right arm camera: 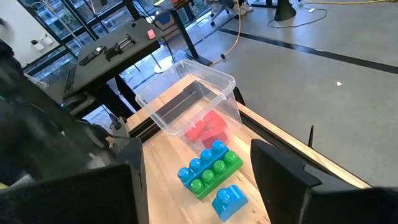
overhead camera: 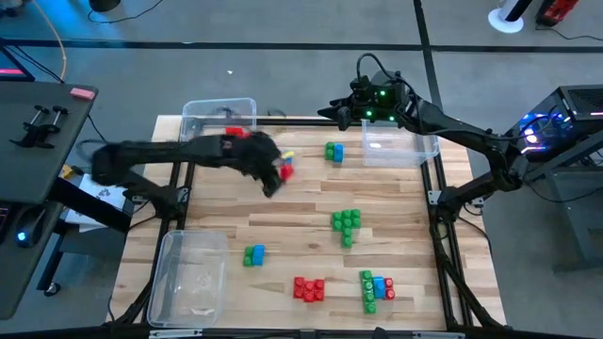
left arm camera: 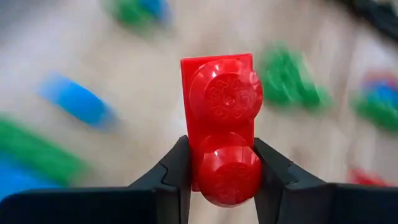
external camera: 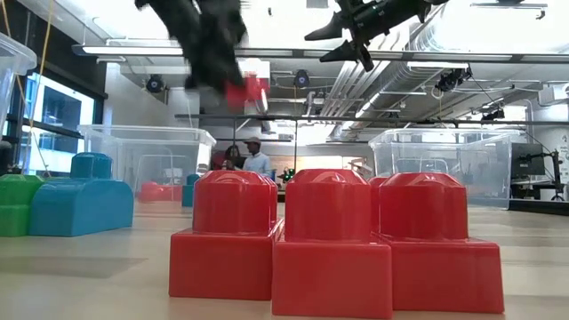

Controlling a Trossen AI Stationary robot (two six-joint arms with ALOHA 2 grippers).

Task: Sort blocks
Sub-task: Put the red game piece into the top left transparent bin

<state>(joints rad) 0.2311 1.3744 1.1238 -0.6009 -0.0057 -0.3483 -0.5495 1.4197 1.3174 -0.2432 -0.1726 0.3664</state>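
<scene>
High view: left gripper point(overhead camera: 280, 172) is up over the table's middle, near a far clear bin point(overhead camera: 219, 117). Left wrist view: its fingers point(left arm camera: 177, 171) are pinched on a red two-stud block point(left arm camera: 224, 124). Right wrist view: right gripper point(right arm camera: 193, 186) hangs open, holding nothing, above a blue-green cluster point(right arm camera: 208, 168).

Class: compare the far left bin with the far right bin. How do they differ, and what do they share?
Contents: the far left bin holds red blocks; no blocks show in the far right bin.
Arms: the left gripper, clamping a red block, hangs beside the left bin; the right gripper waits open beside the right bin.
Shared: both are clear, rectangular and upright.
</scene>
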